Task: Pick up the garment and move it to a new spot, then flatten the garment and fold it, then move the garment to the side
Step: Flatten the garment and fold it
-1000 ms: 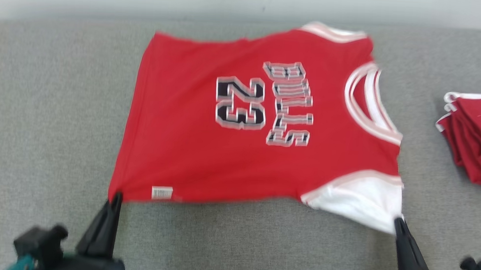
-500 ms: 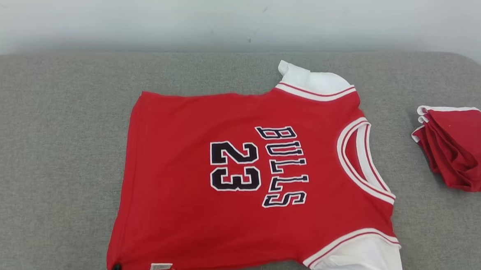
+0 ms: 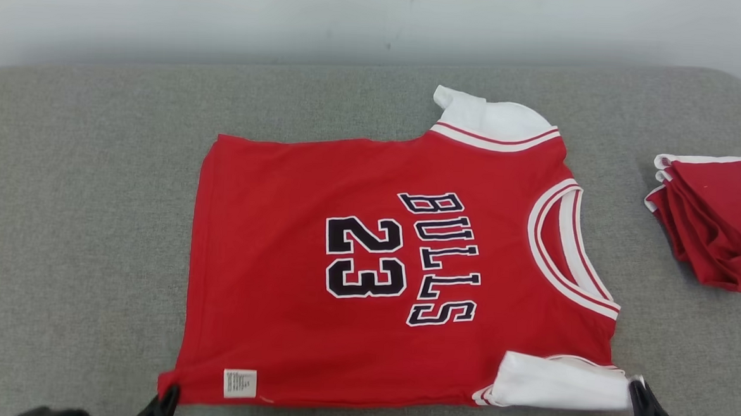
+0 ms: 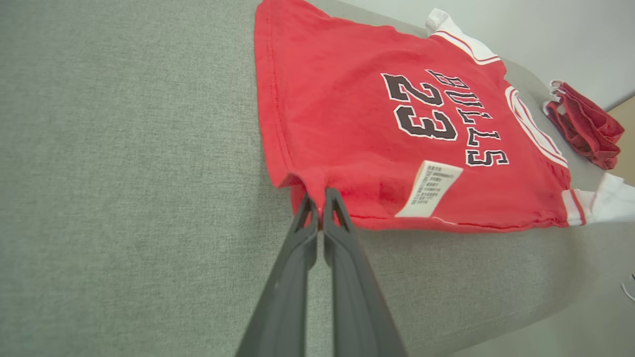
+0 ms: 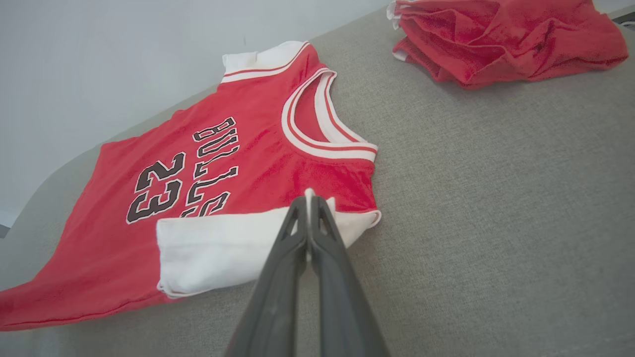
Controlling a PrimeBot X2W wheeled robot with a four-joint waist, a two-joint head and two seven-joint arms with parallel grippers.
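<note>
Your garment, a red jersey with black "23" and "BULLS" lettering, lies spread face up on the grey padded surface. Its hem points to the robot's left and its white-trimmed neck opening to the robot's right. One side edge runs along the near side, closest to the robot.

Left gripper: the jaws are closed tight on the near hem corner of the garment. The left wrist view shows red cloth bunched into a small pucker between the two dark fingertips. A white care label sits on the cloth just beside that grip, on the side toward the neck. The rest of the hem runs away from the fingers across the surface.

Right gripper: the jaws are closed tight on the tip of the near white sleeve. A thin sliver of white cloth stands up between the fingertips. The sleeve is lifted off the surface at the jersey's near edge, reaching from the fingers back toward the hem.

Both grippers sit at the near edge of the garment, one at each end, with the body of the jersey beyond them. The far white sleeve rests on the surface at the opposite edge, slightly crumpled.

A pile of folded red garments lies well apart, to the robot's right. A pale wall stands behind the surface.
</note>
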